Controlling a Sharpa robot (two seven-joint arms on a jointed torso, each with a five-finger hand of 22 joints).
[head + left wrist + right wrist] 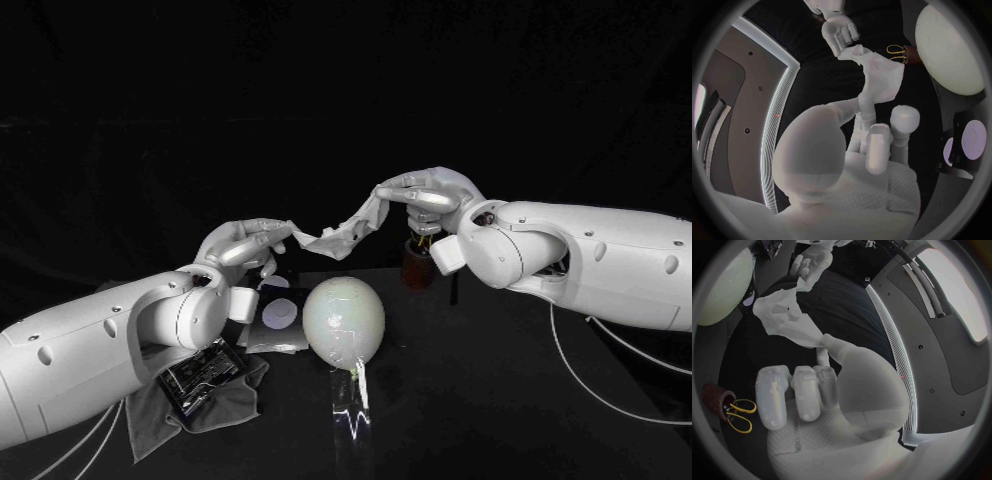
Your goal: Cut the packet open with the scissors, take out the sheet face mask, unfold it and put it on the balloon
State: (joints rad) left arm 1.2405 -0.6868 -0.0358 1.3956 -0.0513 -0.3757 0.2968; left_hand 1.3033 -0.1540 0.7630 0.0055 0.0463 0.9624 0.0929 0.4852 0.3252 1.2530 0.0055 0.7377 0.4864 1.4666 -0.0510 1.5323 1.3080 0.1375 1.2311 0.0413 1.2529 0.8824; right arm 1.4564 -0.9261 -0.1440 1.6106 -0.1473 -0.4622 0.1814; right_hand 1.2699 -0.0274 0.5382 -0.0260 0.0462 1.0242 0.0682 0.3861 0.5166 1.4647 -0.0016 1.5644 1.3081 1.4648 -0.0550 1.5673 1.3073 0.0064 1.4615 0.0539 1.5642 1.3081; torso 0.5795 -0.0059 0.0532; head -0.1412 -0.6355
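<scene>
A crumpled grey cloth (173, 415) lies nearest, beside the smooth, pale, egg-shaped balloon (343, 322) on the black table (490, 400). Behind the balloon, a brown cup (417, 266) holds the yellow-handled scissors (737, 413). Above these, the limp, creased white sheet mask (346, 228) hangs stretched between the left hand (248, 243) and the right hand (430, 196). Each hand pinches one end in its fingertips.
</scene>
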